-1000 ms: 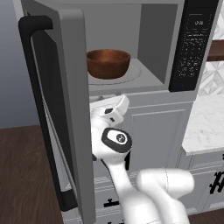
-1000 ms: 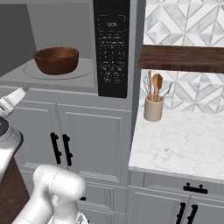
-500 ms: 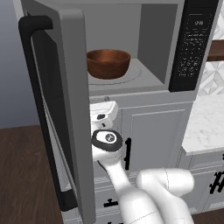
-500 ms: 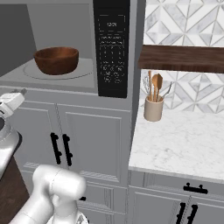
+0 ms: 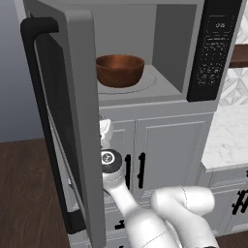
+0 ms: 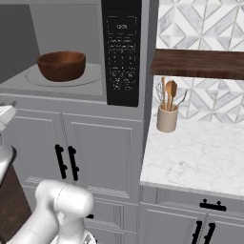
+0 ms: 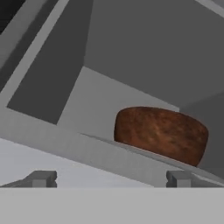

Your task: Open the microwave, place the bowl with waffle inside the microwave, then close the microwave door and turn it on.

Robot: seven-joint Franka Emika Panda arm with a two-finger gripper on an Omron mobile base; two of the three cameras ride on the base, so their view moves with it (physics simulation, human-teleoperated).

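Arm's wrist has dropped lower and tucked in behind the microwave door [image 5: 72, 126] versus a second ago; nothing else has shifted. Bowl [image 5: 119, 70] sits on the turntable inside the microwave [image 5: 169, 58], and the fingers [image 7: 111, 178] are spread wide, empty, well below it. Next up is closing: get round to the door's outer face and push near the bar handle [image 5: 41, 121], sweeping it shut clear of the cabinet doors [image 6: 90, 152].
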